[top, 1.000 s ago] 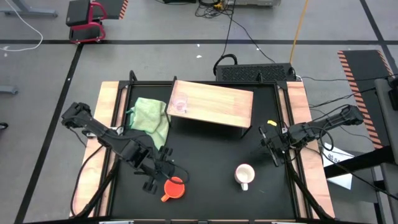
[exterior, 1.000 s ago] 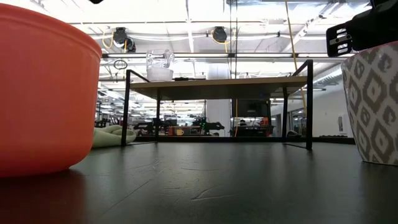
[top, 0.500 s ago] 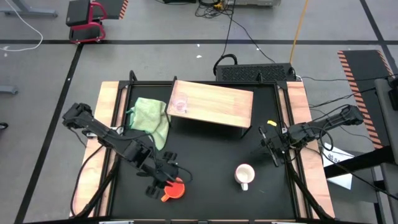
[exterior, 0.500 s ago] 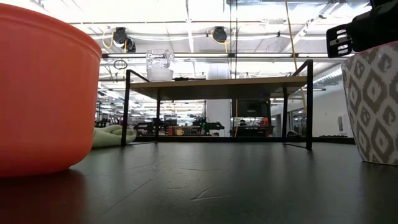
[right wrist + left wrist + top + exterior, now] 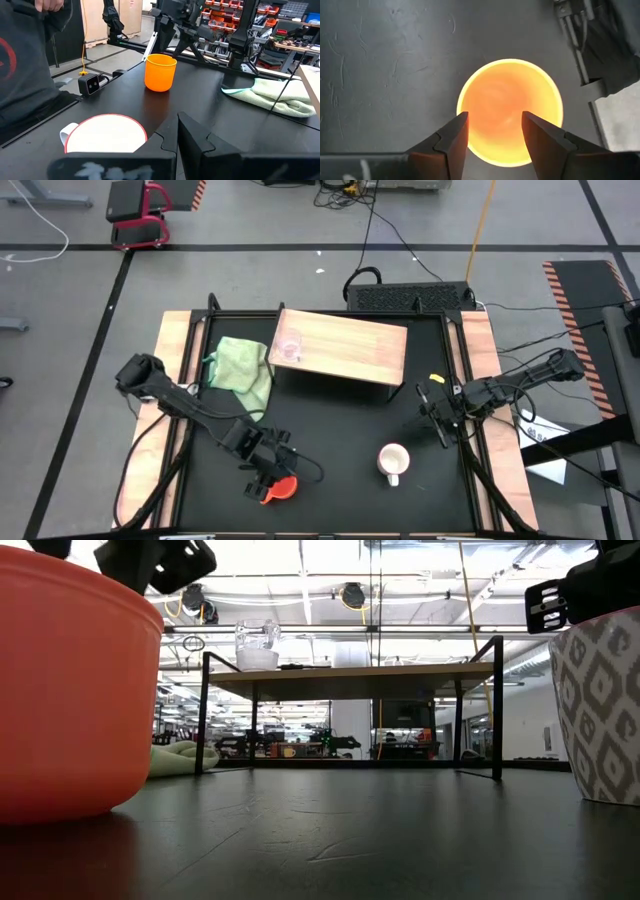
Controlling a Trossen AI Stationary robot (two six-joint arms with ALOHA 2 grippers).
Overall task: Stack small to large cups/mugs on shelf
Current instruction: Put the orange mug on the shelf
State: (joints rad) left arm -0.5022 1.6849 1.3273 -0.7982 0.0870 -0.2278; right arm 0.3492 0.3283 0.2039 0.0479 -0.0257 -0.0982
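Left tool (image 5: pixel 490 135) fingers apart, poised over round orange handled mug (image 5: pixel 510 110) w/o apparent contact. Right tool (image 5: pixel 436 406) pinched together, parked nr white handled mug (image 5: pixel 393 461) on black counter (image 5: pixel 340 435).

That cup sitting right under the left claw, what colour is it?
The mug is bright orange, shown best in the left wrist view.

A workshop: parts bins (image 5: pixel 227 12) on racks, ceiling strip lights (image 5: pixel 330 555), taped concrete floor (image 5: pixel 250 270).
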